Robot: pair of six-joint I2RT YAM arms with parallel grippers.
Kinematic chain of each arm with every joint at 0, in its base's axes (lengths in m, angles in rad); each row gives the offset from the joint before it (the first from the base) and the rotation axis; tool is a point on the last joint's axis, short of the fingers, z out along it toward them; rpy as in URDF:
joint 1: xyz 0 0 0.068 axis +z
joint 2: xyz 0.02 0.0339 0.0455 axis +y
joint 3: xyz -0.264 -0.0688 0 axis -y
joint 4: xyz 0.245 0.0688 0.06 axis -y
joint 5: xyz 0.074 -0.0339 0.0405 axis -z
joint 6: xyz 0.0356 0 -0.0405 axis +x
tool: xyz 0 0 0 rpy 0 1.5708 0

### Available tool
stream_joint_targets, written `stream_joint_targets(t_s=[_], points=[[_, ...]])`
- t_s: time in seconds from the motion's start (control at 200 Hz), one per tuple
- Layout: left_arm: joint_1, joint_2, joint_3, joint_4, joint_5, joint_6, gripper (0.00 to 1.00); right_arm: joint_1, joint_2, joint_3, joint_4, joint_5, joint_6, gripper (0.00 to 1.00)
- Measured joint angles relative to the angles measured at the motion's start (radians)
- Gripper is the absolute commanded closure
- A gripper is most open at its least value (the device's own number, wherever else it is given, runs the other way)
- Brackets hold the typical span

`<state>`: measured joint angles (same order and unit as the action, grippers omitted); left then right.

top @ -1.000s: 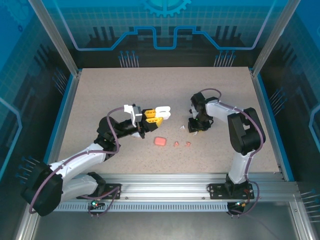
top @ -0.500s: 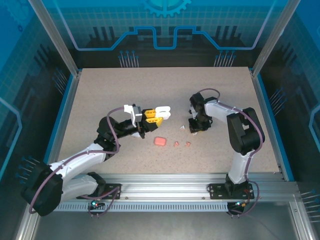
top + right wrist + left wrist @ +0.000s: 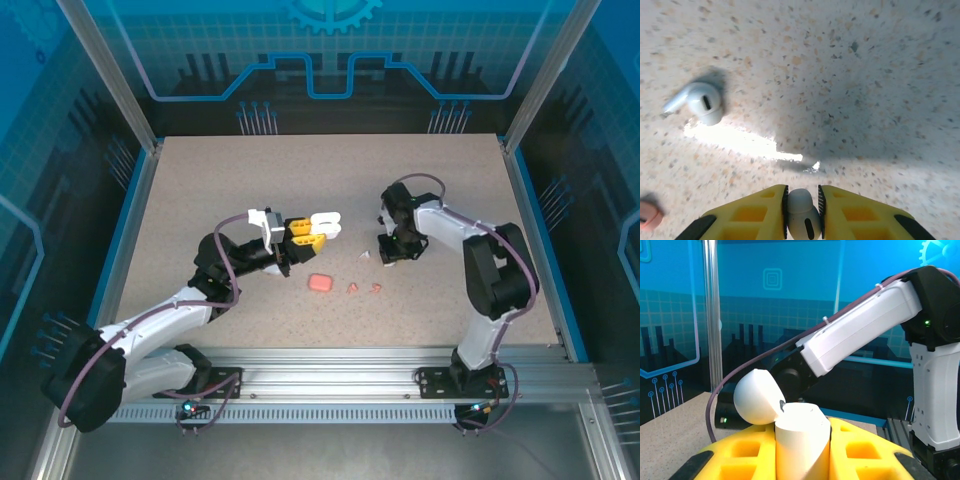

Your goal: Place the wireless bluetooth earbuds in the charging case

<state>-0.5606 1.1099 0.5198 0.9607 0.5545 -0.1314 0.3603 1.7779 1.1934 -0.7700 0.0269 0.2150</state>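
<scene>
Left gripper: yellow fingers clamped on a white pebble-shaped plastic charging case, held off the speckled beige tabletop. The case's long axis runs along the fingers and its open side faces up. Its lid is swung open to the left in the left wrist view. Right gripper: low over the table, closed on a small white stemmed plastic earbud, long axis along the fingers, rounded head at the tips. Second white earbud lies loose nearby, stem pointing left in the right wrist view. A salmon-pink earbud and another pink earbud lie side by side just beside a salmon-pink case, between the arms.
</scene>
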Motion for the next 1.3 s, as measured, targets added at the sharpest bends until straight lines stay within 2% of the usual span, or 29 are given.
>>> stream_joint_targets(t_s=[0.315, 0.585, 0.74, 1.056, 1.296], points=[[0.0, 0.029, 0.0, -0.013, 0.0, -0.029, 1.0, 0.006, -0.411, -0.08, 0.067, 0.029, -0.139, 0.76], [-0.002, 0.067, 0.014, -0.014, 0.0, -0.07, 1.0, 0.088, -0.702, -0.101, 0.161, 0.035, -0.301, 0.76], [-0.01, 0.07, 0.024, -0.014, 0.0, -0.08, 1.0, 0.158, -0.746, -0.037, 0.159, 0.043, -0.396, 0.76], [-0.024, 0.085, 0.05, -0.023, 0.0, -0.106, 1.0, 0.431, -0.75, 0.105, 0.173, 0.204, -0.665, 0.76], [-0.032, 0.085, 0.056, -0.026, 0.001, -0.106, 1.0, 0.532, -0.705, 0.124, 0.208, 0.297, -0.845, 0.76]])
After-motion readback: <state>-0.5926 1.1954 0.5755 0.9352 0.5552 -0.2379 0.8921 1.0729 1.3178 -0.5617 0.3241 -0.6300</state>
